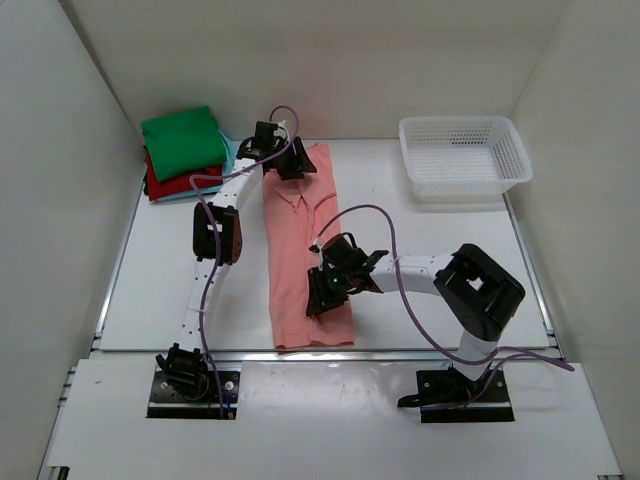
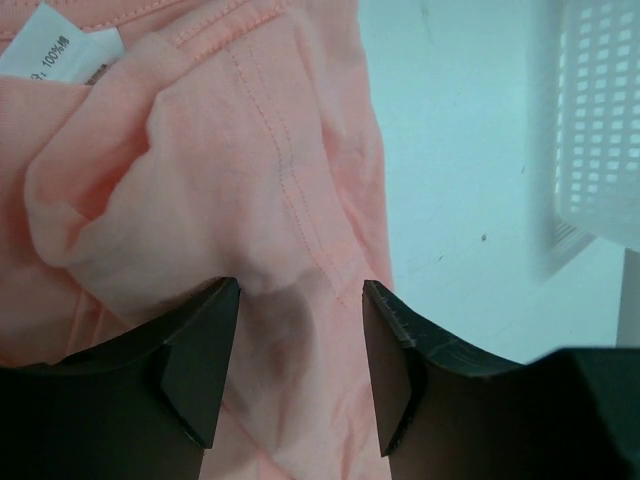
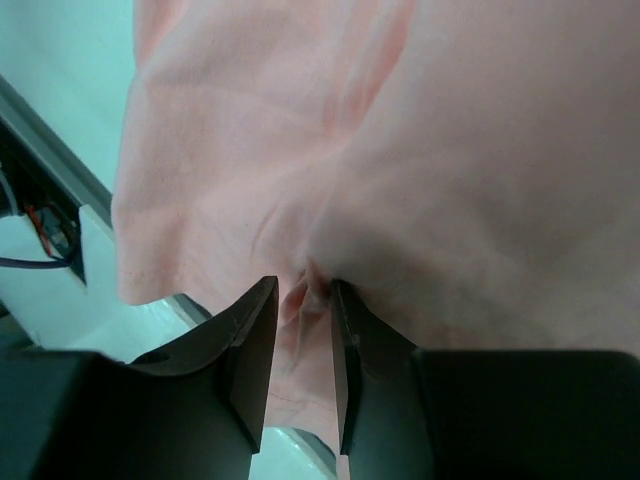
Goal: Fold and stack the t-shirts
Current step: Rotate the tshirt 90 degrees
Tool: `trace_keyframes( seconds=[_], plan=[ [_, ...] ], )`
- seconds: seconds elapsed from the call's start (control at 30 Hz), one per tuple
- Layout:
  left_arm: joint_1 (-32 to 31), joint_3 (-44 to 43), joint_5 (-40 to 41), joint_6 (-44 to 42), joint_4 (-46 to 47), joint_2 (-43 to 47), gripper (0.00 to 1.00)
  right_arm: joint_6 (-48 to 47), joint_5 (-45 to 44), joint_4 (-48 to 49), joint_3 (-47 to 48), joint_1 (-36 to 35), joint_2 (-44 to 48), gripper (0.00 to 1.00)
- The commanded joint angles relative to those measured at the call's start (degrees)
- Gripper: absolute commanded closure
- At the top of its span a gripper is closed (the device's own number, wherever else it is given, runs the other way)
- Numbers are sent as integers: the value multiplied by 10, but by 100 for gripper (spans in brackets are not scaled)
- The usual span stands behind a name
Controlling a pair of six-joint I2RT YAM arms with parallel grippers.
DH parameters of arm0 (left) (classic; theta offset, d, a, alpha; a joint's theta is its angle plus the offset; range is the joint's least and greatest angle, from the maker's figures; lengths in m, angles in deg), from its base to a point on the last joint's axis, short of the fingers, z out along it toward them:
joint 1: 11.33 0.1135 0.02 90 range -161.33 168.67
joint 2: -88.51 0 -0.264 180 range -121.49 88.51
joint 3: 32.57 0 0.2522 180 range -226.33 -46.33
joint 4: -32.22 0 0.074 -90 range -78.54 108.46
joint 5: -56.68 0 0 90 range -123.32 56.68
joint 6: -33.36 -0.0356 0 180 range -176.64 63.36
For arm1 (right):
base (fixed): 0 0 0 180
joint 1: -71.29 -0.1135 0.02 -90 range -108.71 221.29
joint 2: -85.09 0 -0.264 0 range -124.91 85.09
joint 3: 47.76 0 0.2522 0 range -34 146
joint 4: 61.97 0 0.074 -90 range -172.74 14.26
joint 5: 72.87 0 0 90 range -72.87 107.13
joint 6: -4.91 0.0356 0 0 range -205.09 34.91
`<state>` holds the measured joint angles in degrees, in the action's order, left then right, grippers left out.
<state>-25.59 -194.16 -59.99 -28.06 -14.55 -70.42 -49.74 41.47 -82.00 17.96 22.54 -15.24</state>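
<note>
The salmon-pink t-shirt (image 1: 300, 250) lies on the table as a long narrow strip, folded lengthwise, running from the back to the front edge. My left gripper (image 1: 292, 165) is at its far collar end. In the left wrist view the left gripper (image 2: 300, 350) is open, with the pink cloth (image 2: 220, 170) and its white label (image 2: 55, 45) below it. My right gripper (image 1: 322, 288) is at the strip's near right side. In the right wrist view the right gripper (image 3: 302, 295) is partly open over a small ridge of pink cloth (image 3: 400, 150). Folded green (image 1: 182, 140), red (image 1: 170, 185) and light teal (image 1: 230, 152) t-shirts are stacked at the back left.
A white mesh basket (image 1: 465, 155) stands at the back right and also shows in the left wrist view (image 2: 600, 120). White walls enclose the table on three sides. The table's metal front edge (image 3: 60, 150) shows just beyond the shirt's hem.
</note>
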Motion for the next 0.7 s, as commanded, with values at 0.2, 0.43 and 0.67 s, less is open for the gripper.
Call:
trace_keyframes(
  seconds=[0.2,0.43,0.67],
  plan=[
    [9,-118,-15,3,-21,98,36,-119,-67,-85,67,24,57,73],
    [26,220,77,-77,-110,416,36,-147,-134,-168,52,90,180,53],
    [46,675,191,-60,-107,871,30,-187,-126,-218,-12,186,268,41]
  ],
)
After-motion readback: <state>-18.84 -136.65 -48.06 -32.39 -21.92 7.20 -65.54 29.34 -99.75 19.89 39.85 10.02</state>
